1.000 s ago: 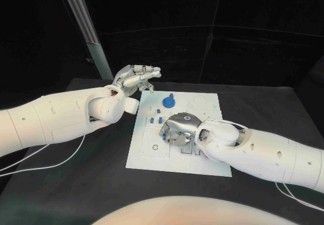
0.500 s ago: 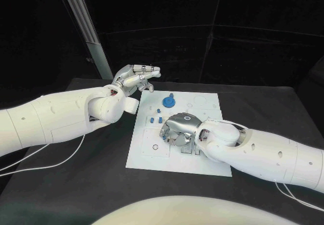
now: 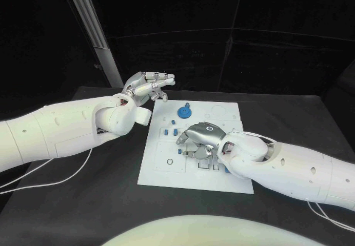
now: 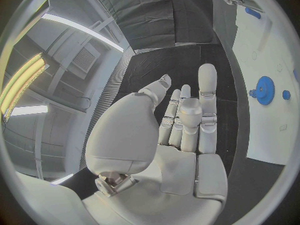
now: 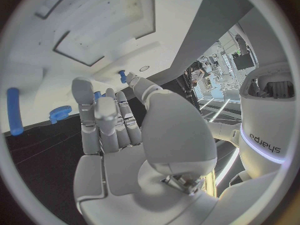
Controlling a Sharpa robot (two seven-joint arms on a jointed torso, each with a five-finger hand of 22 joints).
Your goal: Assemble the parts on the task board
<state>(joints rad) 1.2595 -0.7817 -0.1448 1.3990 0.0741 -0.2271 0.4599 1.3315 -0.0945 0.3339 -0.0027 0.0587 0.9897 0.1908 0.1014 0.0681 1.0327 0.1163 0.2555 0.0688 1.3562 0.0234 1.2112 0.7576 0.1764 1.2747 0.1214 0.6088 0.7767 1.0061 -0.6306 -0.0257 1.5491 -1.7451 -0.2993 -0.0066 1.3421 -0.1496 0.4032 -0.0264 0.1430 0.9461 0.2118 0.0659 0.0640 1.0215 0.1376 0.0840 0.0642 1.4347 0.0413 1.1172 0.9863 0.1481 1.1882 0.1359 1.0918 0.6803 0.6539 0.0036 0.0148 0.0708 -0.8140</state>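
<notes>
The white task board (image 3: 166,166) lies in the middle of the black table. A blue gear (image 3: 185,109) stands near its far edge, with small blue pegs (image 3: 172,131) just in front of it. My right hand (image 3: 198,141) hovers over the board's middle, fingers spread and pointing down, with a small blue piece (image 3: 180,151) beside the fingertips. In the right wrist view the right hand (image 5: 115,135) has straight fingers and an empty palm, and a blue peg (image 5: 122,76) stands close to the thumb tip. My left hand (image 3: 148,83) is raised beyond the board's far left corner; in the left wrist view the left hand (image 4: 181,130) is empty, fingers extended.
A silver pole (image 3: 96,41) rises behind the table at the back left. A white cable (image 3: 66,174) trails across the table on the left. The left wrist view shows the gear (image 4: 265,90) on the board (image 4: 269,135). A long blue pin (image 5: 14,111) lies on the board (image 5: 94,15), near its right side.
My right hand has turned and lifted slightly over the board's middle, its fingers spreading wider. The left hand has stayed where it was.
</notes>
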